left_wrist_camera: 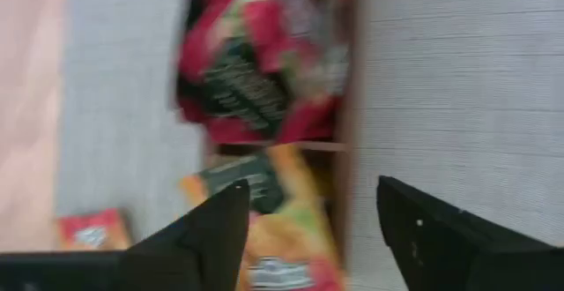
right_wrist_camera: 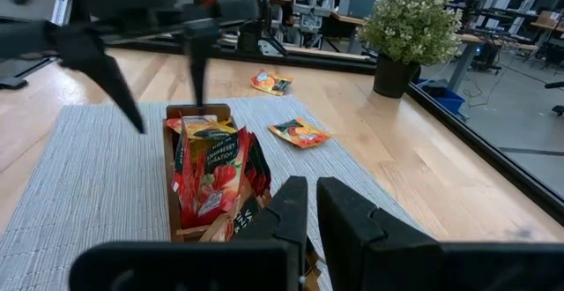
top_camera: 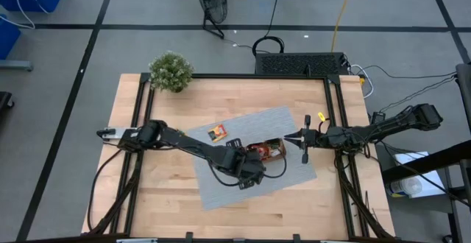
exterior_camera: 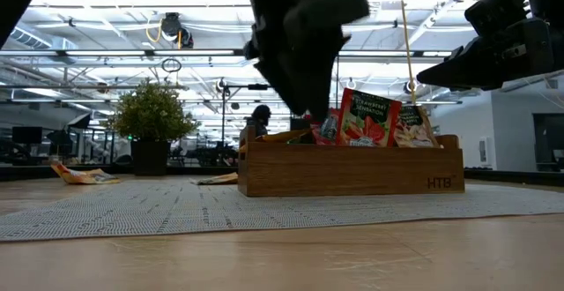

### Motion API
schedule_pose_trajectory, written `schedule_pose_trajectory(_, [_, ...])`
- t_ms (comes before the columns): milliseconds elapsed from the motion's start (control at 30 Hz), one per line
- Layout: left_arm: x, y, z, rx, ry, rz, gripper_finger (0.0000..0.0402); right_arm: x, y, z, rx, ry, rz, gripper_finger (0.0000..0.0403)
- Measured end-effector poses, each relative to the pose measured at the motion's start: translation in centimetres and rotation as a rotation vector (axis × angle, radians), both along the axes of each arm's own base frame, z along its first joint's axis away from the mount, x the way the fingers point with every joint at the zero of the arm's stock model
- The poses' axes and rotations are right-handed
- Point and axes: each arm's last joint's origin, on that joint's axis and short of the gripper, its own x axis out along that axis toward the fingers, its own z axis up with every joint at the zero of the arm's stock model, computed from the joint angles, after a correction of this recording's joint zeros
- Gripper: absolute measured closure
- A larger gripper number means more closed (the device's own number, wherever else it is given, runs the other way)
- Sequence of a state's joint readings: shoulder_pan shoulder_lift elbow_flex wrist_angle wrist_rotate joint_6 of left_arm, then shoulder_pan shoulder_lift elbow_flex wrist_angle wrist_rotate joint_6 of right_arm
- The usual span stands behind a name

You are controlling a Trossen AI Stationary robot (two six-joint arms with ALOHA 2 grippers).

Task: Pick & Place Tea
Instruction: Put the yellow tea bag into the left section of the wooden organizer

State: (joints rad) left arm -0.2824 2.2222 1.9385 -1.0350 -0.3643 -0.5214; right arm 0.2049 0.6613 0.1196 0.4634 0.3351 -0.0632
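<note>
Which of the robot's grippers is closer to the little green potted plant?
Left. The left gripper hangs over the wooden tray, the right gripper just beyond it; the plant sits at the far-left corner.

My worktop [top_camera: 169, 199] is pale, smooth wood under a grey woven mat [top_camera: 283, 129] with a ribbed, matt look. The tray [exterior_camera: 352, 172] is brown, satin-finished wood. The tea sachets [right_wrist_camera: 211, 172] look like glossy printed foil. My gripper fingers [left_wrist_camera: 441, 238] are matt black plastic.
</note>
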Motion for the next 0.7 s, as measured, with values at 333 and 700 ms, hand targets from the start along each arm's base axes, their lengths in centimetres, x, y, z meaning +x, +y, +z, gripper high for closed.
schedule_pose_trajectory(333, [-0.2, 0.9, -1.9, 0.075, 0.067, 0.121, 0.015, 0.0, 0.0, 0.0, 0.0, 0.0, 0.0, 0.0385])
schedule_pose_trajectory(700, [-0.2, 1.1, -2.7, 0.082, 0.08, 0.16, 0.0206, 0.0, 0.0, 0.0, 0.0, 0.0, 0.0, 0.0385])
